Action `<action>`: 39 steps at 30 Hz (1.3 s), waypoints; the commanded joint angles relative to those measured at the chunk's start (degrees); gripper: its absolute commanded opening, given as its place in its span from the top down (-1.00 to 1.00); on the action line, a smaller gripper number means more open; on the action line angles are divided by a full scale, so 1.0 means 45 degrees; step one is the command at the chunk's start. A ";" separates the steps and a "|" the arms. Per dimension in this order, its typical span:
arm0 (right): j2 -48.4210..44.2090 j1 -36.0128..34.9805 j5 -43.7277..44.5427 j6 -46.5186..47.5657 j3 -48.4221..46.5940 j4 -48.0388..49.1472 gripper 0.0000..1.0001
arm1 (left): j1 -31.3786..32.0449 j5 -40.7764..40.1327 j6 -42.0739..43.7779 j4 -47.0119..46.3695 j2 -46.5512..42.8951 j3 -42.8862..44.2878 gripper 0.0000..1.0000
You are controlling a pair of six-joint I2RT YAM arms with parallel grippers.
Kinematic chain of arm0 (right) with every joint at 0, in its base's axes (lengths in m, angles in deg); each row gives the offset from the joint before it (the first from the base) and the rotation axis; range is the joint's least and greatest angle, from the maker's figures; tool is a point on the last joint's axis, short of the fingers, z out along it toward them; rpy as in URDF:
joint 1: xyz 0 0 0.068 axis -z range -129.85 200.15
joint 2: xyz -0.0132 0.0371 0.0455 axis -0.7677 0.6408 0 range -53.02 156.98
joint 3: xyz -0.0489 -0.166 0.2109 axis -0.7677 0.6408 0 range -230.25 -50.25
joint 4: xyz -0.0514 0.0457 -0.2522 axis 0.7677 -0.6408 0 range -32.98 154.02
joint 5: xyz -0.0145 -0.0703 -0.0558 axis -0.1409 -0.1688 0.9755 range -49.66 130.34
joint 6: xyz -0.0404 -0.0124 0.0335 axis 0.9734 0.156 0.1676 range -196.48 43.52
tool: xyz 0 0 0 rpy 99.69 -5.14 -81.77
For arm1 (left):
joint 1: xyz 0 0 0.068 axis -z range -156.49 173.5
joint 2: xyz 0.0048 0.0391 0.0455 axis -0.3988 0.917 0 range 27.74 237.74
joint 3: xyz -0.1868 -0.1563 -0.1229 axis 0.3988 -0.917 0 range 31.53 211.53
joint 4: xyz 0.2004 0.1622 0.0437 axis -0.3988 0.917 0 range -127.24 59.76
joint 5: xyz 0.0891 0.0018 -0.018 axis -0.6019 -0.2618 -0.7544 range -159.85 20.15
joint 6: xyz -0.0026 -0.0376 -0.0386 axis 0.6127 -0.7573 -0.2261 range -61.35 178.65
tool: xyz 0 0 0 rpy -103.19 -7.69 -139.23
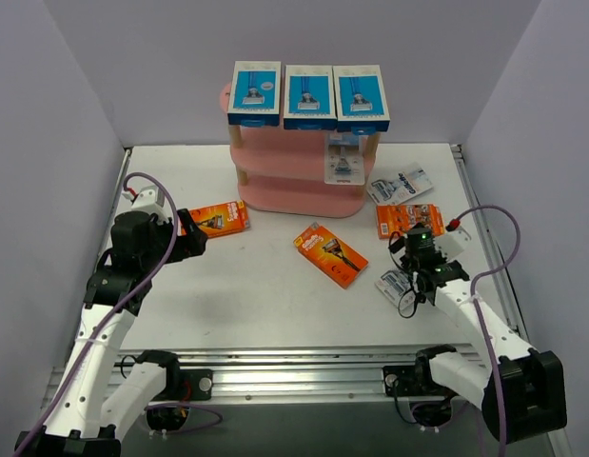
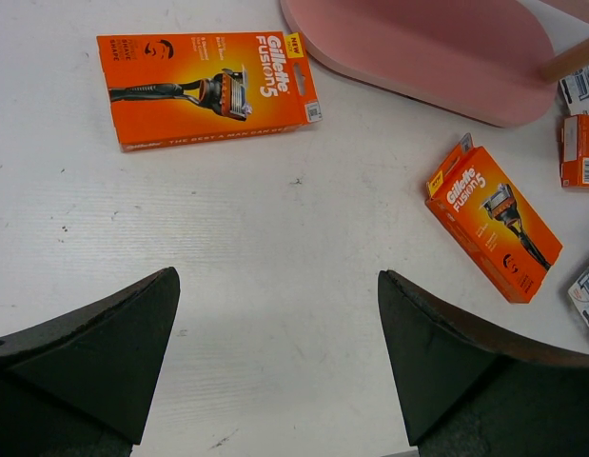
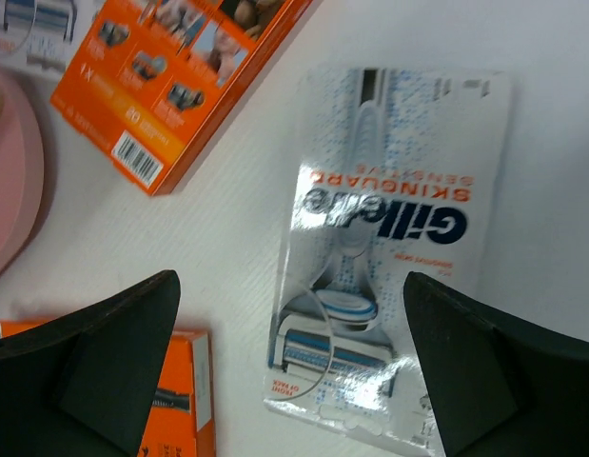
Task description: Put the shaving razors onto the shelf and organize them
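Note:
The pink shelf (image 1: 292, 186) stands at the back with three blue-and-white boxes (image 1: 309, 97) side by side on its top board. One clear blister pack (image 1: 343, 157) rests at a lower tier on the right. Orange packs lie on the table at the left (image 1: 218, 218), in the middle (image 1: 330, 253) and at the right (image 1: 409, 219). My left gripper (image 1: 194, 243) (image 2: 280, 352) is open and empty over bare table, below the left orange pack (image 2: 206, 88). My right gripper (image 1: 413, 286) (image 3: 289, 324) is open just above a blister pack (image 3: 389, 248) lying flat.
Another blister pack (image 1: 401, 183) lies right of the shelf foot. The shelf's bottom board (image 2: 418, 48) is close to the right of the left orange pack. The right orange pack (image 3: 180, 76) is behind my right gripper and the middle one (image 3: 180, 400) is to its left. Grey walls enclose the table.

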 commanded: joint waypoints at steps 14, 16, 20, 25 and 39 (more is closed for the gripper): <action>0.1195 0.5142 -0.4265 0.0944 0.0844 0.0764 -0.98 | -0.0021 0.0586 0.0143 -0.0324 -0.0312 0.0206 -0.88; 0.1449 0.5142 -0.4480 0.0984 0.0979 0.1134 -0.97 | -0.0021 0.0625 0.0143 -0.0363 -0.0293 0.0206 -0.88; 0.2015 0.5142 -0.5065 0.1042 0.1312 0.2204 -0.96 | -0.0040 0.0704 0.0143 -0.0363 -0.0313 0.0206 -0.88; 0.2758 0.5142 -0.6062 0.0984 0.2034 0.3302 -0.89 | -0.0021 0.0743 0.0143 -0.0382 -0.0293 0.0206 -0.88; 0.1217 0.4947 -0.7214 0.1238 0.3167 0.3792 0.01 | -0.0021 0.0821 0.0143 -0.0402 -0.0195 0.0186 -0.88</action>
